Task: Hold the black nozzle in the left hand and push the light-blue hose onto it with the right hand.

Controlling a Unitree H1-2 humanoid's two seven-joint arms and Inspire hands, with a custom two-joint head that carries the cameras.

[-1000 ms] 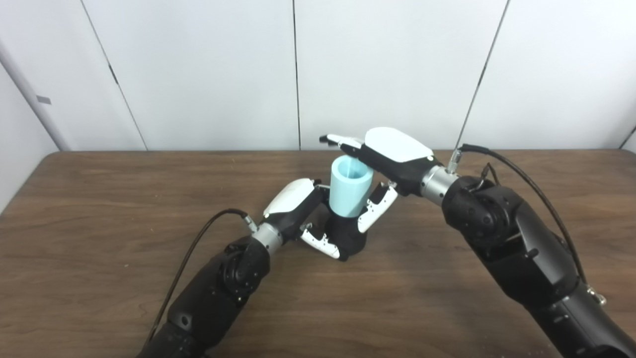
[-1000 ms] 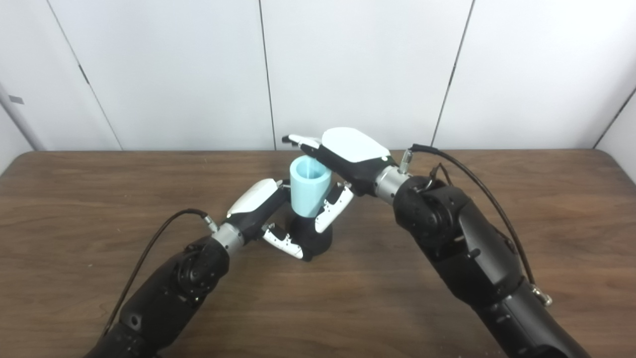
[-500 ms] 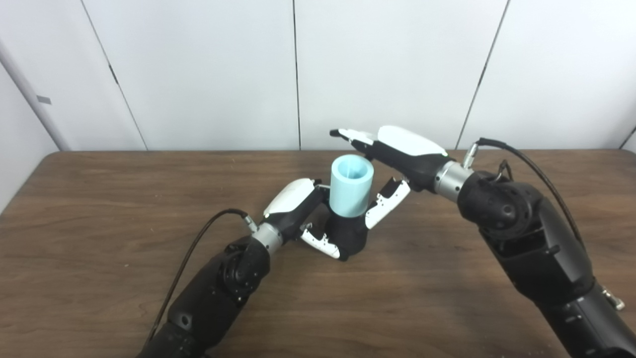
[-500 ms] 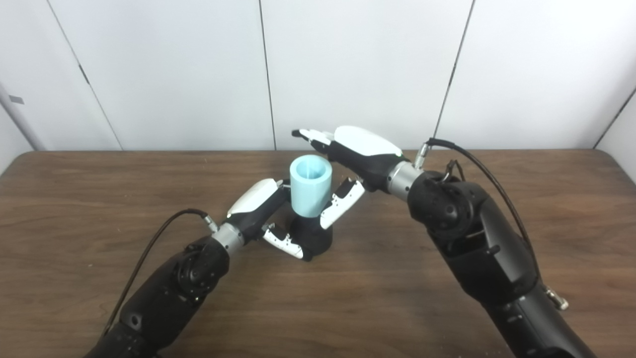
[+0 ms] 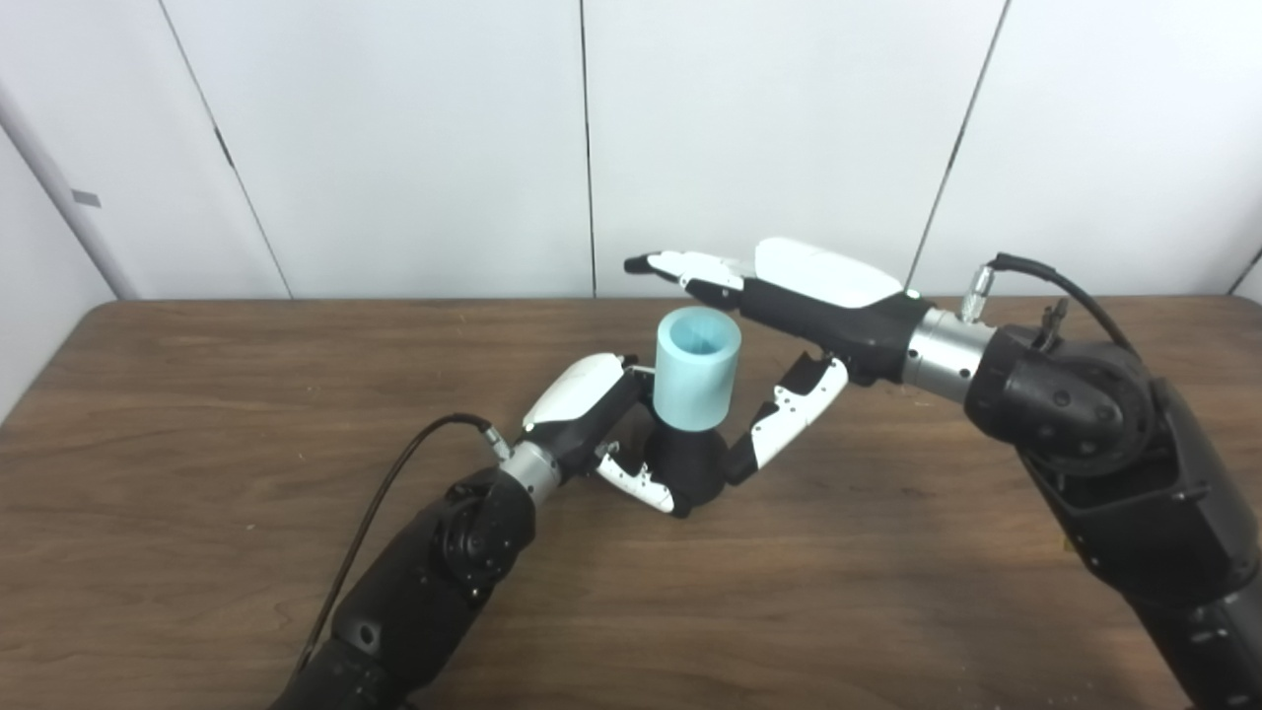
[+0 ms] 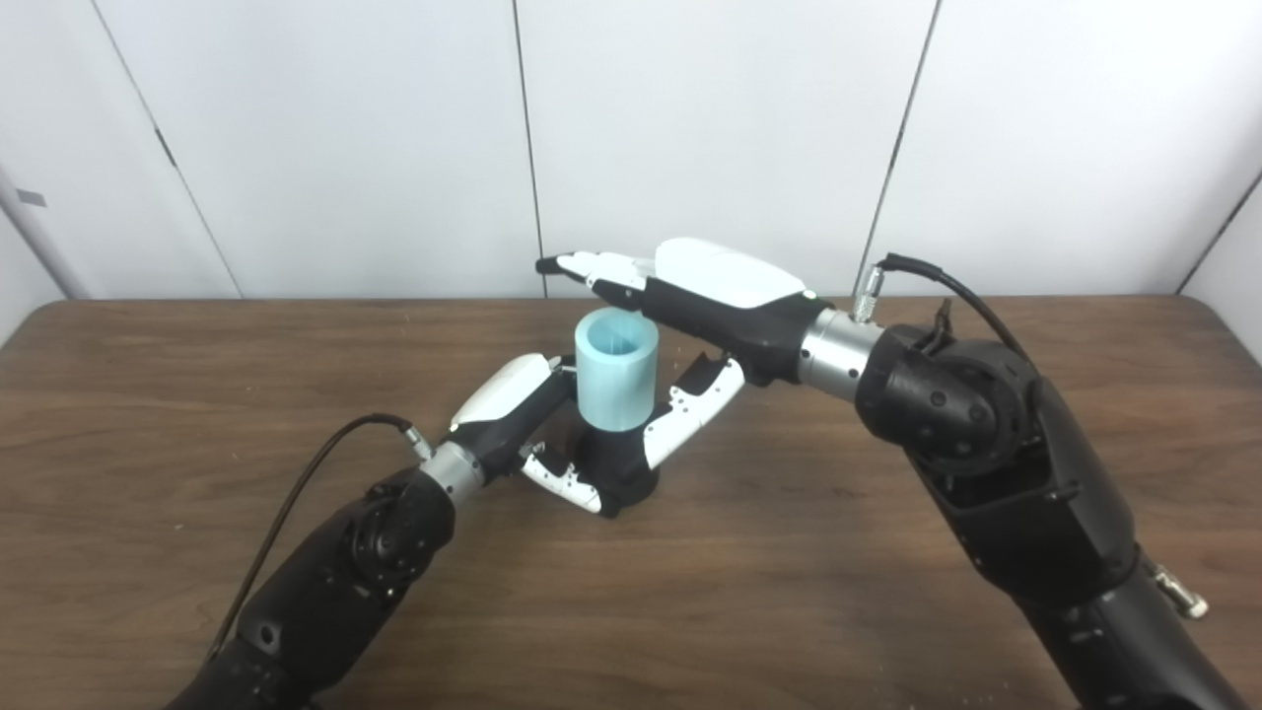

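Light-blue hose sat on the black nozzle, which the left hand gripped to steady it; the right hand hovered open, holding nothing.

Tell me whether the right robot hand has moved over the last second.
Yes. The right robot hand has opened and drawn back rightward off the light-blue hose, which stays put on the black nozzle. Its palm was against the hose; now there is a gap.
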